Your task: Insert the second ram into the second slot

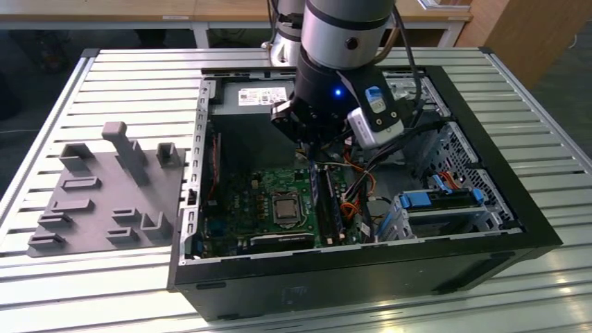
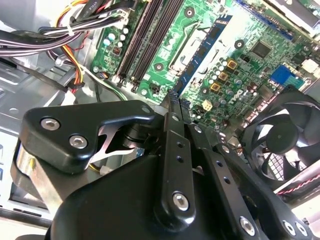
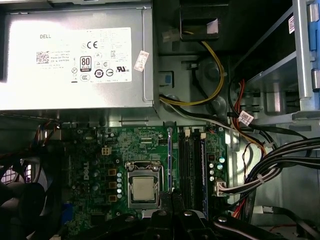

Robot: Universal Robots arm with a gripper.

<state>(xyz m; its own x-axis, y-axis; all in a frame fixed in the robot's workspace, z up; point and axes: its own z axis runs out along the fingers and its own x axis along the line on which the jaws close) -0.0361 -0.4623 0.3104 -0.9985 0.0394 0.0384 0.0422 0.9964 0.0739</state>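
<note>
Inside the case (image 1: 351,277), above the motherboard (image 3: 90,150), the gripper (image 2: 178,98) is clamped on the ram (image 2: 206,52). In both wrist views the ram appears edge-on as a thin blue strip running out from the closed jaws, which cut off its near end. It lies alongside the slots (image 3: 191,160), next to the CPU socket (image 3: 143,190). It does not touch a slot.

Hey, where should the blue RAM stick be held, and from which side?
Probably by the middle of its long upper edge, from above, pinching the two flat faces. The second ram is a thin board standing on edge, parallel to the memory slots, so only its faces offer grip. The gripper holds it that way now.
</note>
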